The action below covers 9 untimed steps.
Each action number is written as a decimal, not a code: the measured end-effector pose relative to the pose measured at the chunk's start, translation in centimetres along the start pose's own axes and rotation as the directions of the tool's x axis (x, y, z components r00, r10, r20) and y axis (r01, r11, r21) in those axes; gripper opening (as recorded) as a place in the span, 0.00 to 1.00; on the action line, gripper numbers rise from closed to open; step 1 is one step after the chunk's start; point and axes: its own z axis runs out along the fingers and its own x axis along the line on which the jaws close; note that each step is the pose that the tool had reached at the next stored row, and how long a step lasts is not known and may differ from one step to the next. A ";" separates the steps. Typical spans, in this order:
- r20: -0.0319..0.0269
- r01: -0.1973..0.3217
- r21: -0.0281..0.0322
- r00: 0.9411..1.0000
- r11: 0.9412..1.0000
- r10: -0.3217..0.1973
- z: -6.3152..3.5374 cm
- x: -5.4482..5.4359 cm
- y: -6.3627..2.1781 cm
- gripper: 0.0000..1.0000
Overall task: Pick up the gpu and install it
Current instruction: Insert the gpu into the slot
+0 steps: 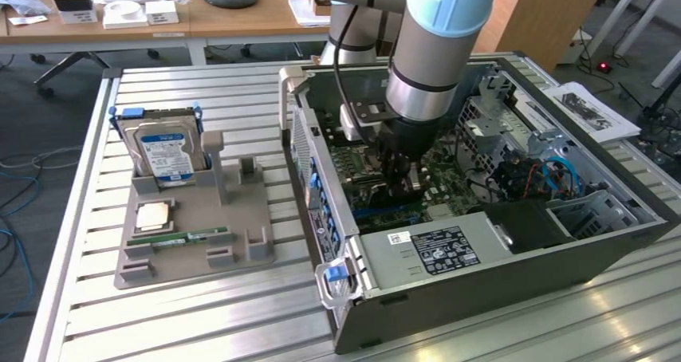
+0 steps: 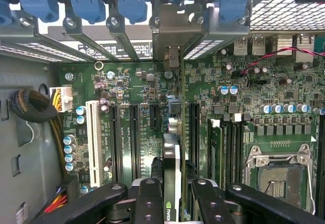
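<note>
The gpu, a thin dark card with a green logo on its edge, stands edge-on between my fingers. My gripper is shut on the gpu. The card runs over the green motherboard between the long black expansion slots, and its grey metal bracket reaches the rear slot openings. Whether its lower edge sits in a slot is hidden. In the exterior view the gripper is low inside the open computer case, with the arm straight above it.
Blue slot latches line the case's rear wall. A white slot and the open processor socket flank the card. On the exterior view's left, a grey holder carries a hard drive, a green memory stick and a chip.
</note>
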 end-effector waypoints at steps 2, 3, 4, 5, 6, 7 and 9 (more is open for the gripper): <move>0.000 0.000 0.000 1.000 1.000 0.000 0.08 0.0 0.00 0.27; 0.000 0.000 0.000 1.000 1.000 0.000 0.10 0.0 0.00 0.27; 0.000 0.000 0.000 1.000 1.000 0.000 0.11 0.0 0.00 0.27; 0.000 0.000 0.000 1.000 1.000 0.000 0.13 0.0 0.00 0.27; 0.001 0.000 0.000 1.000 1.000 0.000 0.14 0.0 0.00 0.27; 0.001 0.000 0.000 1.000 1.000 0.000 0.15 0.0 0.00 0.27; 0.000 0.000 0.000 1.000 1.000 0.000 0.15 0.0 0.00 0.27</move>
